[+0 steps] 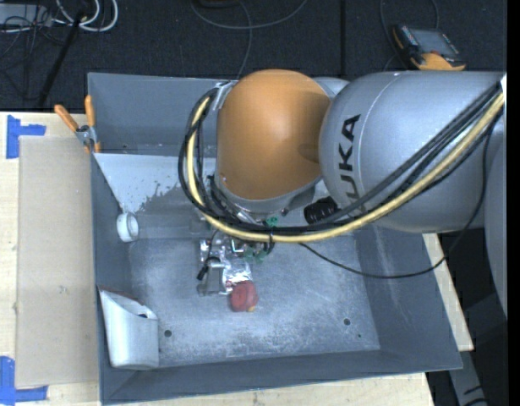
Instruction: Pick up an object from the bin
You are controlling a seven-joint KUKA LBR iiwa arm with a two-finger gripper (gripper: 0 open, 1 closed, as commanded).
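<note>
My gripper (219, 271) hangs low over the middle of the bin floor, under the orange cover. A small reddish lumpy thing (243, 297) lies on the floor right beside its tips, at their lower right. A crinkled silvery piece (240, 271) sits between the gripper and the red lump, touching both. Whether anything is between the fingers is hidden.
A small white cap-like thing (127, 225) lies against the bin's left wall. A white curved sheet or cup (128, 328) lies in the near-left corner. The arm and its cables cover the bin's far right.
</note>
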